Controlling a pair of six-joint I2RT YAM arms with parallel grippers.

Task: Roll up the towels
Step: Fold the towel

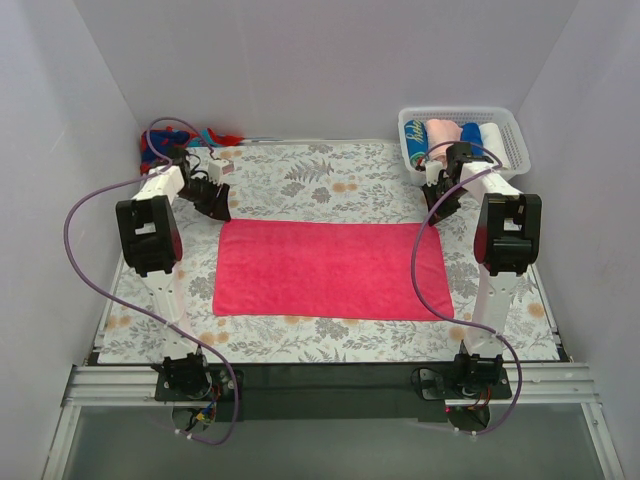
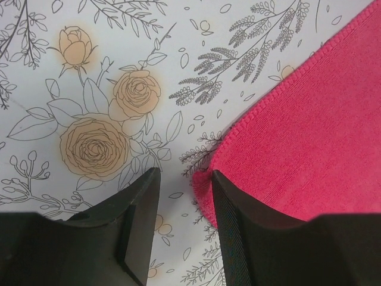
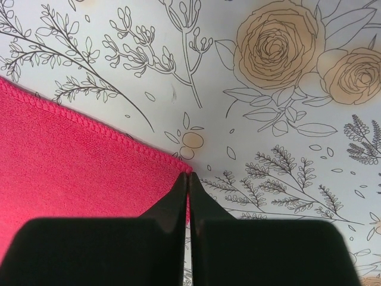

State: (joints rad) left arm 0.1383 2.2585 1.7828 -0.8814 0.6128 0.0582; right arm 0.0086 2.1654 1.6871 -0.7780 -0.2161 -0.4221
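Note:
A hot-pink towel (image 1: 330, 270) lies flat in the middle of the floral table cloth. My left gripper (image 1: 215, 207) is at its far left corner. In the left wrist view that gripper (image 2: 186, 179) is open; the towel's corner (image 2: 205, 182) pokes into the gap, and the right finger (image 2: 238, 226) rests over the pink cloth. My right gripper (image 1: 438, 208) is at the far right corner. In the right wrist view it (image 3: 188, 177) is shut, with a sliver of the pink towel (image 3: 71, 161) pinched between the fingers. A red and blue towel (image 1: 212, 136) lies bunched at the back left.
A white slotted basket (image 1: 512, 130) stands at the back right, just behind the right arm, holding several rolled towels (image 1: 440, 135). The grey-and-orange floral table cloth (image 1: 320, 175) covers the table. White walls close in on the left, right and back.

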